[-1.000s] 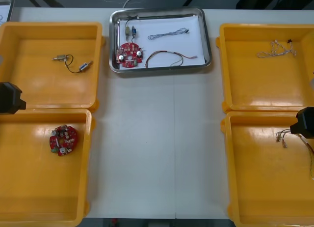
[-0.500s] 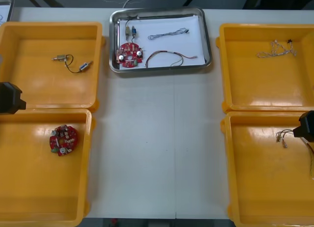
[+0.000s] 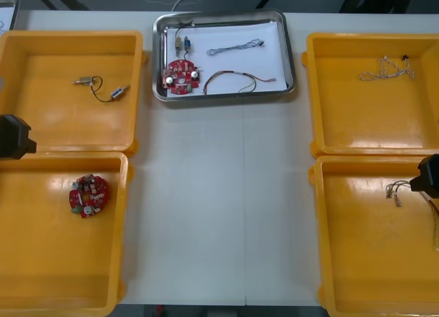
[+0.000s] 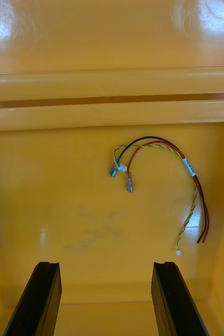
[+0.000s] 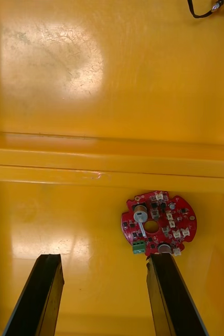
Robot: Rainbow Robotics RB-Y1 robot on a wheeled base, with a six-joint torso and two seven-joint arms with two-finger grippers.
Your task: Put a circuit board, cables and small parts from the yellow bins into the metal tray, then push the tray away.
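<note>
The metal tray (image 3: 291,59), white inside, sits at the table's far middle. It holds a round red circuit board (image 3: 181,77), a blue and white cable (image 3: 235,48), a red and yellow cable (image 3: 233,81) and a small metal part (image 3: 182,42). My left gripper (image 5: 106,294) hangs open over the near left bin, with a second red circuit board (image 5: 159,223) just beyond one fingertip. Over the near right bin my right gripper (image 4: 106,296) is open above a red and yellow cable (image 4: 159,178). Neither gripper holds anything.
The left arm (image 3: 14,136) is at the left edge and the right arm (image 3: 429,174) at the right edge. The far left bin (image 3: 41,111) holds a black cable with small metal parts (image 3: 101,89). The far right bin (image 3: 357,118) holds a blue and white cable (image 3: 386,70).
The right arm has drawn back a little toward the right edge, then stopped. The left arm and the tray's contents have not moved.
</note>
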